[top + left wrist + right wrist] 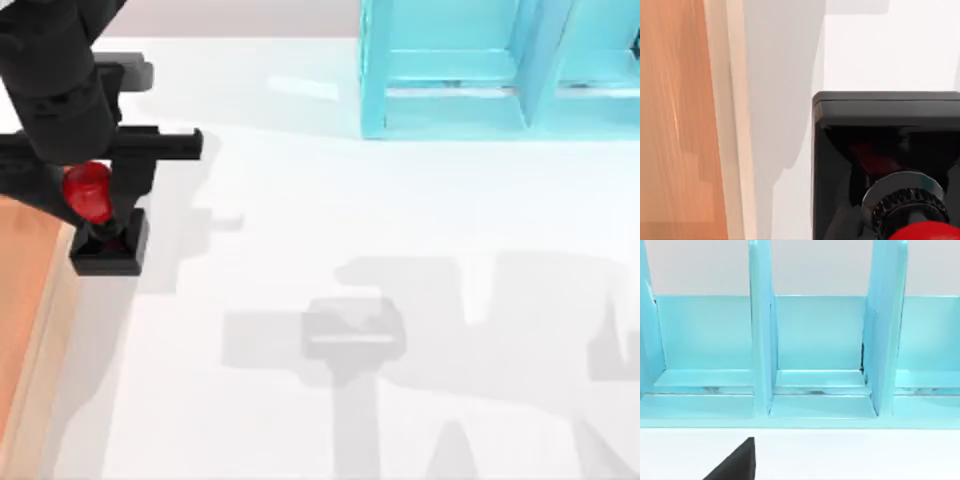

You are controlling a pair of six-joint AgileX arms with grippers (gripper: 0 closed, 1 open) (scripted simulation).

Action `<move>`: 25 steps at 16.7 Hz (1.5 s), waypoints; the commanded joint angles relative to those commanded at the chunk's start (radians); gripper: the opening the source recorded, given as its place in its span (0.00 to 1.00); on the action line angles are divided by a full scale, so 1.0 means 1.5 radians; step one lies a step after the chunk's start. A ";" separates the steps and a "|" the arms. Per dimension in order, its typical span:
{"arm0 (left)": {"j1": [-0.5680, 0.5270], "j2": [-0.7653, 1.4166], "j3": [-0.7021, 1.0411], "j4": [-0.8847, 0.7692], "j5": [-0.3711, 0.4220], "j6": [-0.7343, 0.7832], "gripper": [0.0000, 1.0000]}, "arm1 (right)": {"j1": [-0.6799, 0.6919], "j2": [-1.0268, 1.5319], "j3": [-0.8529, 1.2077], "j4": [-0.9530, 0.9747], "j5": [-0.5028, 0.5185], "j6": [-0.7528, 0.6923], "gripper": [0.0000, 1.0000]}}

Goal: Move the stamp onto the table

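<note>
Stamp over the counter's left edge
Our left end effector (100,205) is grasping the stamp (105,235) by its slick red knob; rigid, light.

Looked over all three views and there's honestly nothing to read anywhere. No text, labels, brand marks, numbers or signs on the stamp (104,225), the white worktop (400,220), the wooden tray (25,300) or the light-blue shelf unit (500,70). All of those surfaces are plain.
</note>
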 joint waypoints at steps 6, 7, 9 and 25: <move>-0.094 0.192 0.087 0.104 0.001 -0.093 0.00 | 0.000 0.000 0.000 0.000 0.000 0.000 1.00; -0.100 0.201 0.093 0.112 0.001 -0.100 0.00 | 0.000 0.000 0.000 0.000 0.000 0.000 1.00; -0.102 0.204 0.095 0.115 0.001 -0.102 0.00 | 0.000 0.000 0.000 0.000 0.000 0.000 1.00; -0.101 0.227 0.009 0.223 0.002 -0.101 0.23 | 0.000 0.000 0.000 0.000 0.000 0.000 1.00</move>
